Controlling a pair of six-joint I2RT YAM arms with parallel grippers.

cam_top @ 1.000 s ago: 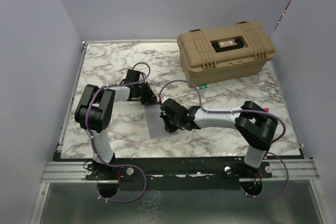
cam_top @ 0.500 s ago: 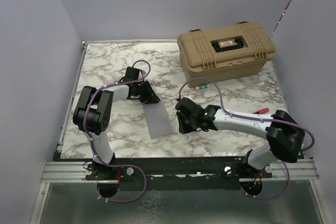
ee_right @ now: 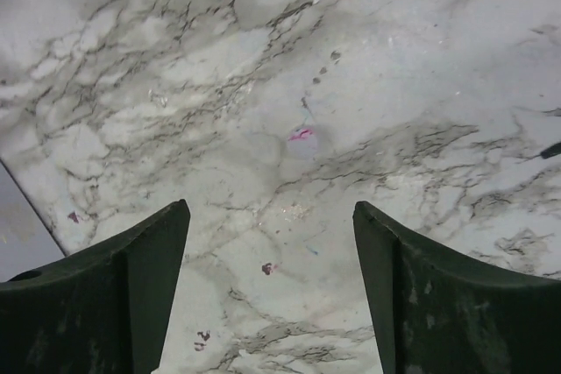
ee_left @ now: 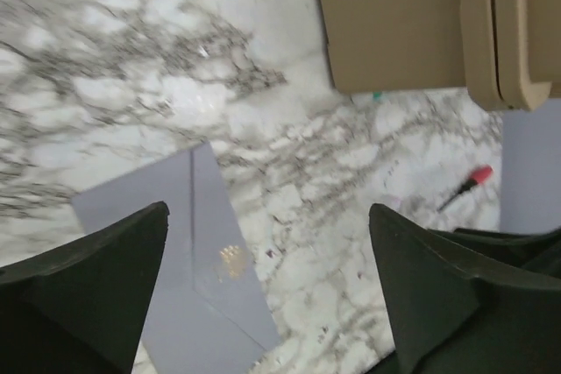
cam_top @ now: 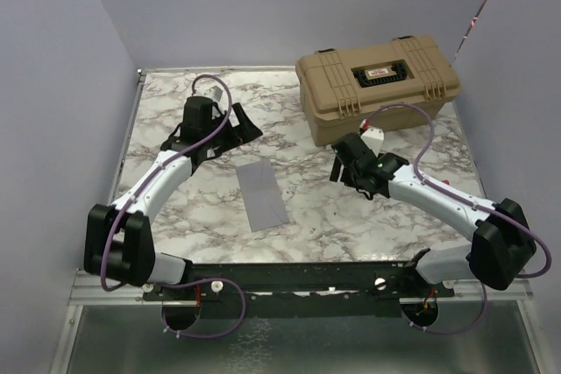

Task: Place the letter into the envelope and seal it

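The blue-grey envelope (cam_top: 261, 196) lies flat on the marble table (cam_top: 175, 102), its flap folded down, with fold lines showing on the envelope (ee_left: 180, 256) in the left wrist view. The letter is not in view. My left gripper (cam_top: 248, 125) hangs open above the table behind the envelope, nothing between its fingers; in its own view the left gripper (ee_left: 267, 212) frames the envelope's right edge. My right gripper (cam_top: 340, 164) is open and empty to the envelope's right. Under the right gripper (ee_right: 271, 208) is bare marble, with an envelope corner (ee_right: 16, 229) at the left edge.
A tan toolbox (cam_top: 377, 85) stands shut at the back right, close behind the right gripper, and the toolbox (ee_left: 394, 15) fills the top right of the left wrist view. A small green scrap (cam_top: 338, 142) lies by its front edge. Grey walls enclose the table on three sides.
Both grippers have opened and drawn off the envelope. The left went back and left, the right swung right toward the toolbox. The envelope lies uncovered on the table.
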